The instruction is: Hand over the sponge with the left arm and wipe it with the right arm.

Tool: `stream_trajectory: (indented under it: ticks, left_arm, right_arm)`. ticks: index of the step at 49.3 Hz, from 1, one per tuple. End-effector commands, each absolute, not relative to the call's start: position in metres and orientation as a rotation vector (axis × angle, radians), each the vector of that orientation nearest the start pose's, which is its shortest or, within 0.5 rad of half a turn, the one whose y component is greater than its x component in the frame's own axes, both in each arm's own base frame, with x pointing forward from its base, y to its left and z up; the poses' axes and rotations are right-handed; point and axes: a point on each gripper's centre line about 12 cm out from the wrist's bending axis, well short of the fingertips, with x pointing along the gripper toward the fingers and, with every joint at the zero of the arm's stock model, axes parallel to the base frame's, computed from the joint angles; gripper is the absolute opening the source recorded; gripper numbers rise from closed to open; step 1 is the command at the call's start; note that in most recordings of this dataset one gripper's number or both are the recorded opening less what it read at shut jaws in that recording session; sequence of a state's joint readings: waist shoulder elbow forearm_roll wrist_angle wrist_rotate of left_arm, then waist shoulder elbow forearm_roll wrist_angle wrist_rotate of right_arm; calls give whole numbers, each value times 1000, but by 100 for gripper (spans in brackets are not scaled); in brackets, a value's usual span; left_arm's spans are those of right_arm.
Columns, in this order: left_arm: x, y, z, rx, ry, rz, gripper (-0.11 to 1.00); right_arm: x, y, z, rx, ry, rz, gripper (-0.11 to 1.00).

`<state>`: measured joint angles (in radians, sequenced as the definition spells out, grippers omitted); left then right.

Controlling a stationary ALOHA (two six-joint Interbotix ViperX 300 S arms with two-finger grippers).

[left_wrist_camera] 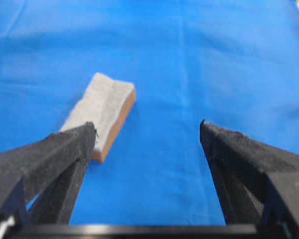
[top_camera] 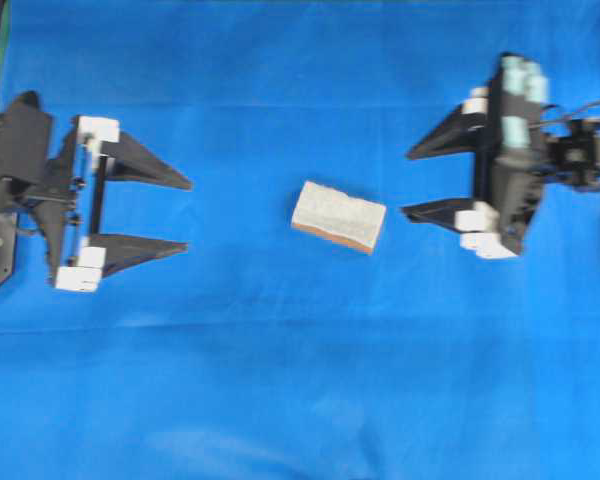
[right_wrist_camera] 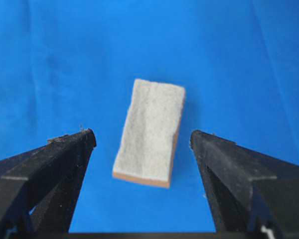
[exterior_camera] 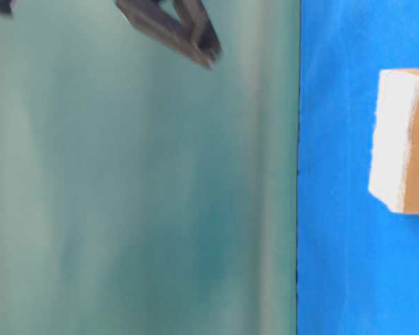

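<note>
Both jaws stand wide open and hold nothing. Sponge [top_camera: 338,216] lies on blue cloth [top_camera: 280,380], at 3 o'clock from left gripper [top_camera: 187,214]. Off-centre approach could push it away.

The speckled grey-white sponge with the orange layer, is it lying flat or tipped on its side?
Flat: the sponge rests on the blue cloth, grey side up, orange layer underneath.

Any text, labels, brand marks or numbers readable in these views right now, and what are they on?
None can be read in any view.
Sponge: plain speckled grey-white top over an orange layer, no print.
Blue cloth: bare.
Left gripper and right gripper: black fingers and white brackets without markings; the right one's teal patches are blank.
</note>
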<state>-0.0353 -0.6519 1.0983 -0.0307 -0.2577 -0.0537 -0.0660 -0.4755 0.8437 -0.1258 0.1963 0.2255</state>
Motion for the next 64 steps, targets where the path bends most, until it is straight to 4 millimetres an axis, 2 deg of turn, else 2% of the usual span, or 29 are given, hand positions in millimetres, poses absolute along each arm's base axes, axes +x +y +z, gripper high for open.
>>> stream_trajectory:
  ticks: [1,13,22,30,43,64]
  left_arm:
    - [241,-6,262,-79,153,-13,81]
    - [206,-5,279,-60,126,-19,81]
    - [177,-4,283,-26,92,-24,81]
    - [160,-4,280,-24,77,-26,81]
    - [151,-4,264,-21,135,-27,81]
    - [149,-4,255,-35,148,-23,81]
  right_arm:
    - [279,-21,267,104,486,-112,74]
    - [227,-19,286,81,370,-112,74]
    - [193,-18,281,62,332,-117,74]
    - [171,-17,271,66,318,-123,74]
    - [155,-16,247,71,326,-127,74]
    - [152,-16,246,75,316,-125,73]
